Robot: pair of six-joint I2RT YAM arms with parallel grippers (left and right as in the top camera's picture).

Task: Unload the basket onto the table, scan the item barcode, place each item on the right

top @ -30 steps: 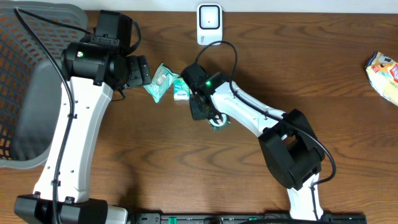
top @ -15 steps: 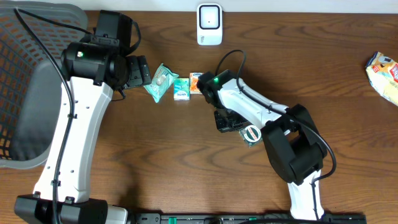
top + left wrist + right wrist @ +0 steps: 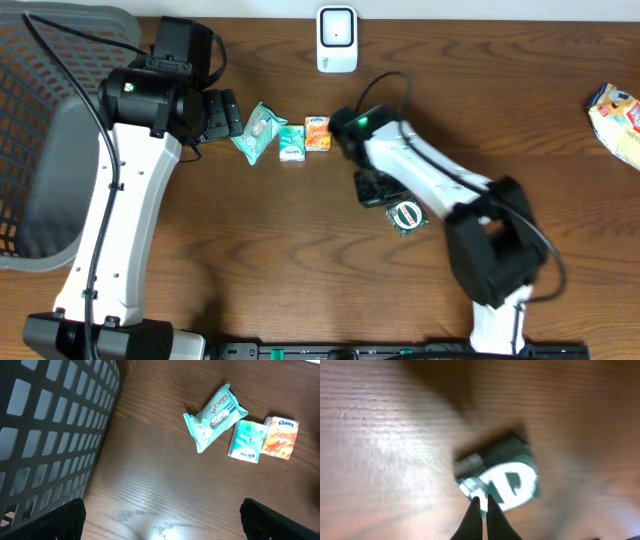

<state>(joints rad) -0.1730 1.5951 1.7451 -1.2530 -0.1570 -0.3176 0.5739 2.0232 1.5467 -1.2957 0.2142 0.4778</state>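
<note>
The packet (image 3: 407, 216) is dark green with white, the table (image 3: 250, 260) brown wood-grain.

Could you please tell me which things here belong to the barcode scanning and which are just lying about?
In the job:
green packet, on the table below the shut right gripper
scanner

Lying about, perhaps awaiting their turn:
wipes
teal tissue pack
orange tissue pack
snack bag
basket
</note>
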